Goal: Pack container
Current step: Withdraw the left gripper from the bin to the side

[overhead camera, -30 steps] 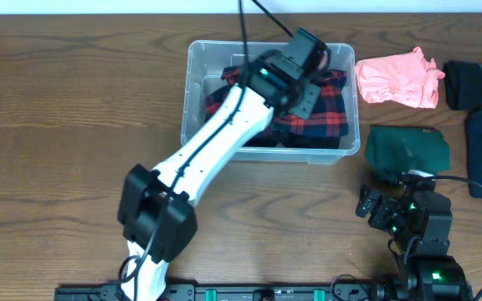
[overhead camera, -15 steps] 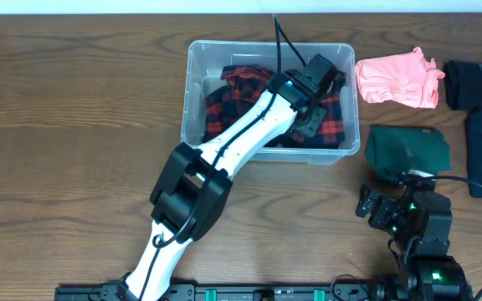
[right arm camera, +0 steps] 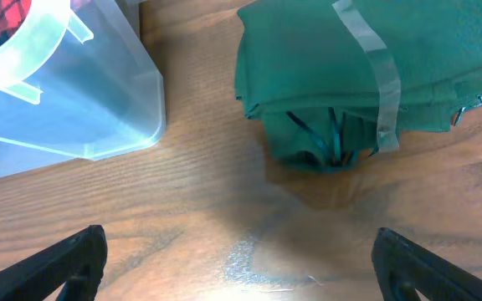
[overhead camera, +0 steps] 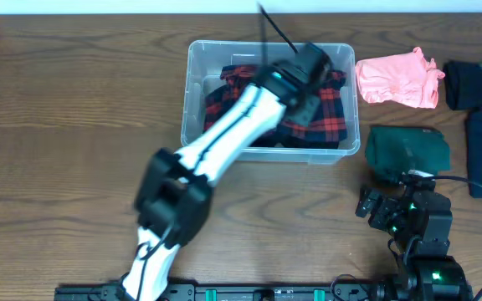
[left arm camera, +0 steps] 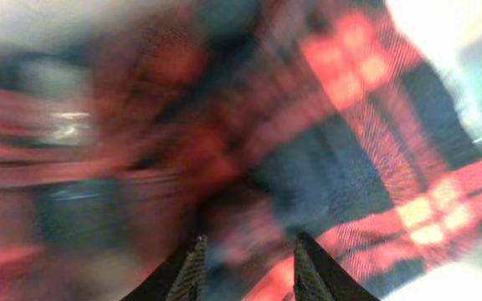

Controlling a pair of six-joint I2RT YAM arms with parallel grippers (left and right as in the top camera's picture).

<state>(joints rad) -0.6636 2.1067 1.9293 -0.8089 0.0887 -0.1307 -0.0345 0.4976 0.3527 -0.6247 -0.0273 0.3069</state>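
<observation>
plaid cloth (overhead camera: 318, 119), red and dark, lies inside the bin (overhead camera: 188, 94), and we find the bin at the back middle of the table (overhead camera: 74, 125), upright, with its clear walls showing the cloth through them. from overhead we see the left arm reaching in a long diagonal from the front edge up over the bin's right half, with the left claw (overhead camera: 310, 68) above the cloth near the far right corner. that claw is blurred from overhead. in the left wrist view its two fingers (left arm camera: 192, 261) stand apart with a gap between them, spread, and we see nothing pinched there, only the plaid cloth (left arm camera: 392, 125) smeared with blur beyond.

the right claw (overhead camera: 371, 209) sits low at the front right of the table, well apart from the bin. in its own view the right claw (right arm camera: 237, 267) is spread wide, one finger at each lower corner, with bare wood between them. ahead of it we see the bin's near corner (right arm camera: 90, 100) on the left and a folded green garment (right arm camera: 350, 67) on the right, a clear strip across it.

overhead, that green garment (overhead camera: 408, 150) lies just beside the bin's right front corner. a pink garment (overhead camera: 396, 79) lies to the right of the bin's far corner, and two dark garments (overhead camera: 479, 84) lie at the right edge.
</observation>
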